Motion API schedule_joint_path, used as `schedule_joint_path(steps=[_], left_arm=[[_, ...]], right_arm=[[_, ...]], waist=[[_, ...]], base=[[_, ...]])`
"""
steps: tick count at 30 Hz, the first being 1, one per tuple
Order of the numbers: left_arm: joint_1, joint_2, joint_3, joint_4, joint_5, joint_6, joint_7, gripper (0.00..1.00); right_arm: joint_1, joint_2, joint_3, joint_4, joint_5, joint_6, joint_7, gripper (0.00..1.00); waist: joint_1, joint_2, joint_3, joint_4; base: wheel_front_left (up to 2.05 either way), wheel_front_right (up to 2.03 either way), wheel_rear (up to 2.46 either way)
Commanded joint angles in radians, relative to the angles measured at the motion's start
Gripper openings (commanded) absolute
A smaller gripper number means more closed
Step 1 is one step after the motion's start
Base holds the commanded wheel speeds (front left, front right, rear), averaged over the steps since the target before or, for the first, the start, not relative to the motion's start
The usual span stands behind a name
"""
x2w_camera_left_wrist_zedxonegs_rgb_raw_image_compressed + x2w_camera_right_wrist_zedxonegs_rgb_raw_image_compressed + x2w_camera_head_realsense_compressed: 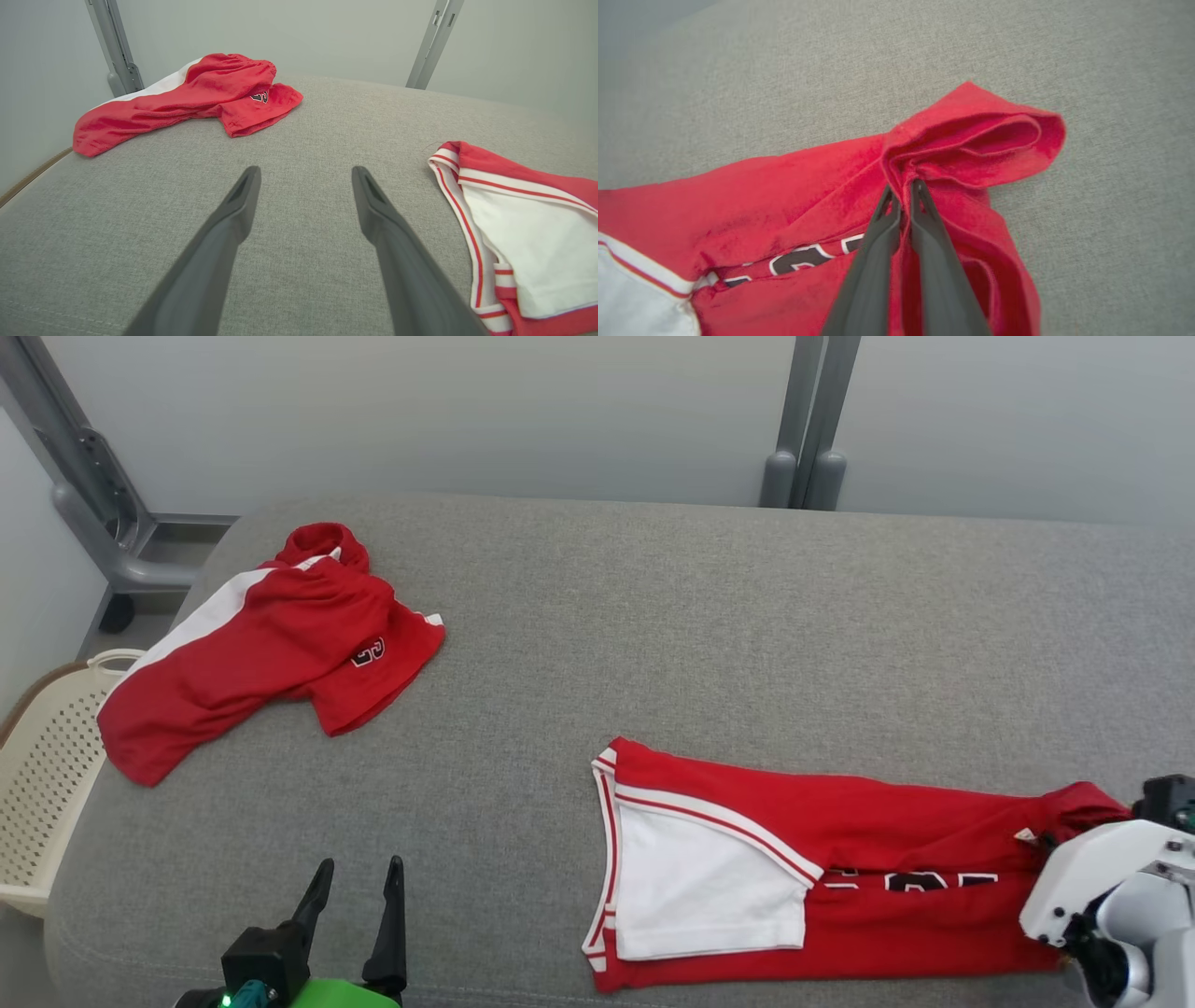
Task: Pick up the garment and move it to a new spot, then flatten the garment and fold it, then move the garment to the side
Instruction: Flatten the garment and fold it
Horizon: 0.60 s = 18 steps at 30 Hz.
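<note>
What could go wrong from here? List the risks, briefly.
1. The right gripper pinches only a bunched corner of the jersey; pulling may slip it free or undo the fold.
2. The left gripper hangs open over the grey cushion, so the jersey's white-trimmed end would drag unsupported.

Red garment [887, 812] with white panel, striped trim and dark lettering; grey surface [653, 616].
</note>
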Motion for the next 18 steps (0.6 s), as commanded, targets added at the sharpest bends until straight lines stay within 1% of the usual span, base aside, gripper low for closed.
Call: schedule_joint_path(steps=[1,3,4,8,11,18], left_arm=[[-0.006,0.001,0.0,0.002,0.0,-0.002,-0.001,1.0],[-0.004,0.001,0.0,0.004,0.0,-0.002,-0.001,1.0],[-0.003,0.001,-0.002,0.004,0.0,-0.002,-0.001,1.0],[-0.004,0.001,-0.008,0.002,-0.003,-0.002,-0.001,1.0],[-0.01,0.001,-0.015,0.006,-0.004,-0.002,-0.001,1.0],[-0.011,0.001,-0.026,0.013,-0.007,-0.002,-0.001,1.0]], right_arm=[[0.015,-0.003,0.03,-0.009,0.01,-0.001,0.007,0.0],[0.027,-0.003,0.112,-0.015,0.04,-0.001,0.016,0.0],[0.027,-0.003,0.189,-0.016,0.067,-0.001,0.023,0.0],[0.003,-0.003,0.338,0.004,0.114,-0.001,0.034,0.0],[-0.021,-0.004,0.419,0.036,0.152,-0.001,0.025,0.0],[-0.091,-0.003,0.57,0.125,0.227,-0.001,-0.002,0.0]], waist=[[0.0,-0.0001,-0.005,0.002],[0.0,-0.0001,-0.011,0.005],[0.0,-0.0001,-0.014,0.008],[0.0,-0.0001,-0.016,0.02],[0.0,-0.0001,-0.018,0.038],[0.0,-0.0001,-0.02,0.079]], base=[[0.0,0.0,0.0],[0.0,0.0,0.0],[0.0,0.0,0.0],[0.0,0.0,0.0],[0.0,0.0,0.0],[0.0,0.0,0.0]])
